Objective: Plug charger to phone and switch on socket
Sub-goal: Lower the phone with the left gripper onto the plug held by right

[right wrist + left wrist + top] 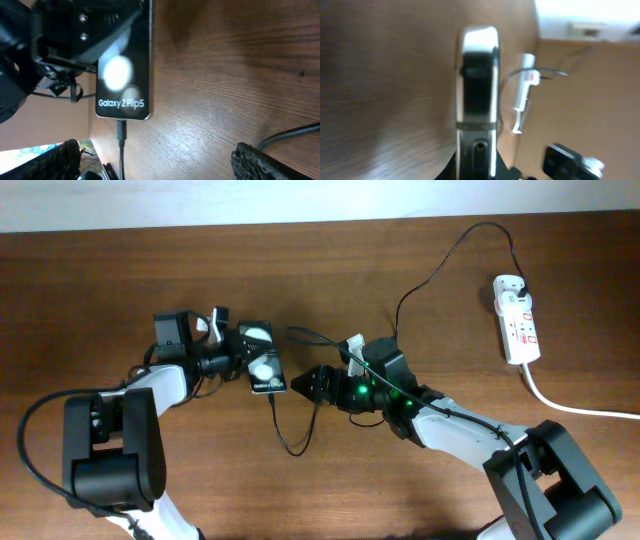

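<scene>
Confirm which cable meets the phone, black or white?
The thin black charger cable, entering the phone at its bottom edge; the thick white cord only leaves the power strip.

Looks like a robotics lab bench. Shows a left arm (pixel 110 445) and a right arm (pixel 480 440), both black and white, standing at the near edge of a plain brown wooden table (pixel 120 270). Shows small green lamps (pixel 362 390) lit on the right arm. Has a pale wall (pixel 300 200) just behind the far edge. Carries test items: a phone held up by the left arm and, laid apart on the wood, a thin black cable (pixel 430 280) and a white socket (pixel 517 320) with red switches.
</scene>
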Available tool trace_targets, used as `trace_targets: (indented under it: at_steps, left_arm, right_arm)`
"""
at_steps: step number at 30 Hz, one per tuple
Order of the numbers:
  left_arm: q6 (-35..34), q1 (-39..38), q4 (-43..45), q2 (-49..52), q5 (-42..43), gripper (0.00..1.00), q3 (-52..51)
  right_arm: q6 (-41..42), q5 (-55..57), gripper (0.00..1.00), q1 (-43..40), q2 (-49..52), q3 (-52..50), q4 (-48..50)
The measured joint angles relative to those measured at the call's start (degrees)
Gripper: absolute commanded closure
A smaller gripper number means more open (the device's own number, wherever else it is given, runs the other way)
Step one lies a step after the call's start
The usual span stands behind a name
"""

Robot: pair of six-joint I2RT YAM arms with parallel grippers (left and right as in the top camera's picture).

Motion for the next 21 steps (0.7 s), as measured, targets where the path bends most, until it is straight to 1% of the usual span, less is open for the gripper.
trace_targets:
  at_steps: [3,5,7,9,11,12,15,21]
  left_arm:
    - [0.02,0.0,-3.76,0.0,-5.68,1.0,0.0]
    - [0.02,-0.11,-4.31,0.0,-9.9,1.0,-0.07]
    - [0.02,-0.61,-4.63,0.0,-12.11,0.99,-0.07]
    - [0.02,-2.95,-5.4,0.0,-16.44,0.98,-0.07]
    - [0.72,-6.1,-5.51,0.0,-20.81,0.93,-0.07]
    - [1.33,-8.04,-5.35,0.0,-22.99,0.92,-0.07]
    - [2.62,-11.1,-5.44,-0.11,-25.86,0.84,-0.07]
    - [3.69,-11.15,-7.67,-0.94,-26.67,0.8,0.02]
  right_arm:
    - [0.0,0.09,0.01,0.0,0.0,-0.02,0.0]
    - [-0.02,0.11,0.01,0.0,0.0,0.0,0.0]
    - [-0.02,0.11,0.01,0.0,0.0,0.0,0.0]
    - [0.0,0.13,0.01,0.0,0.0,-0.02,0.0]
    - [0.0,0.11,0.01,0.0,0.0,0.0,0.0]
    - [-0.02,0.11,0.01,0.0,0.0,-0.02,0.0]
    - [0.02,0.13,0.01,0.0,0.0,0.0,0.0]
    - [-0.02,0.11,0.01,0.0,0.0,-0.02,0.0]
